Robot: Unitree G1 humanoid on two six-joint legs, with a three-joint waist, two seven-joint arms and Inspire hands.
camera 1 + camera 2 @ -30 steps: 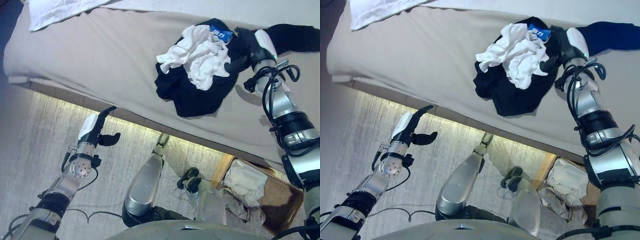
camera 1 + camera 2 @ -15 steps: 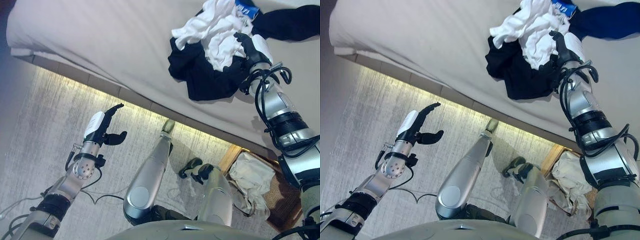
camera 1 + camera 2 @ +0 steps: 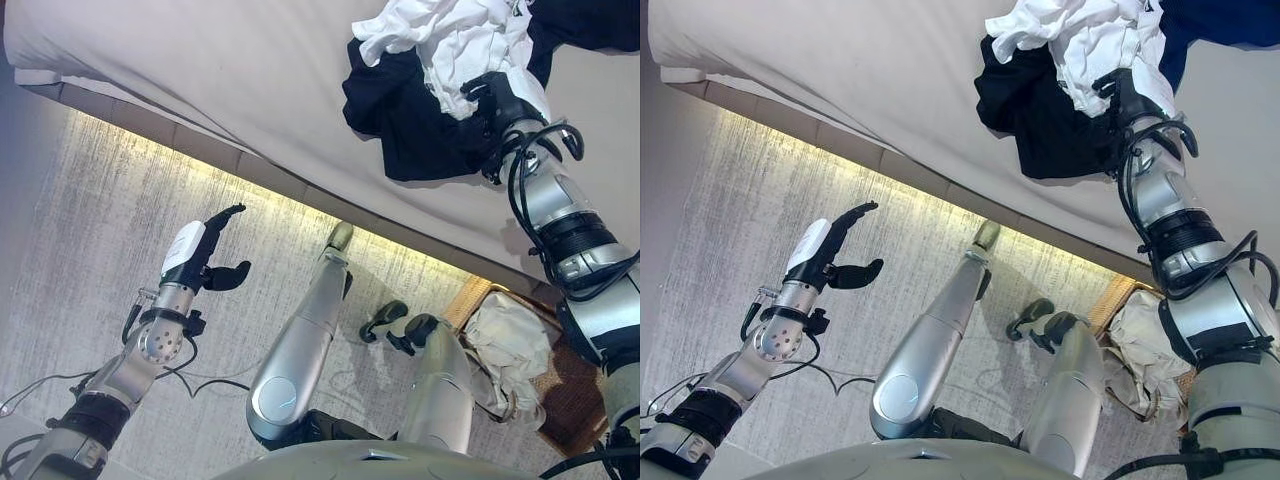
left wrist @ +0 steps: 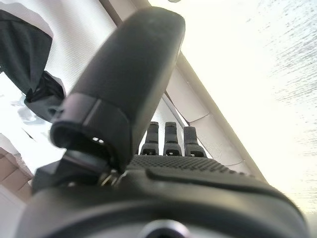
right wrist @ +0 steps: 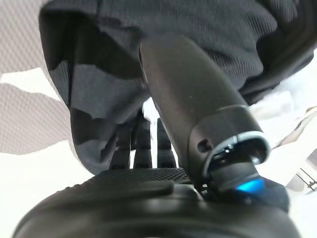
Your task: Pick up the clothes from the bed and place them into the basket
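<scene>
Left eye view: bed (image 3: 230, 70) across the far part, covered in a beige sheet, its near edge running down toward the right. Heap of clothes (image 3: 440, 90) at the far right of the bed, a white garment (image 3: 450, 35) bunched on top of a black garment (image 3: 420, 130). Right hand (image 3: 505, 100) at the near right side of the heap, dark fingers open over the white and black cloth. Left hand (image 3: 195, 262) low on the left, over the pale carpet (image 3: 90, 230) and well apart from the bed, fingers straight and spread from the thumb, holding nothing. Woven basket (image 3: 565, 395) on the floor at the near right, below the bed edge, with pale cloth (image 3: 505, 350) already lying in it.

Right eye view: same layout. Right hand (image 3: 1130, 95) pressed into the heap, fingers still open over the cloth. Left hand (image 3: 825, 255) released, over the carpet.

Left wrist view: left hand (image 4: 148, 148) with thumb standing out and fingers straight, nothing between them; bed edge and black garment (image 4: 29, 59) far beyond.

Right wrist view: right hand (image 5: 163, 148) with thumb and fingers buried in folds of the black garment (image 5: 148, 54), not yet grasping it; beige sheet (image 5: 25, 124) beside.
</scene>
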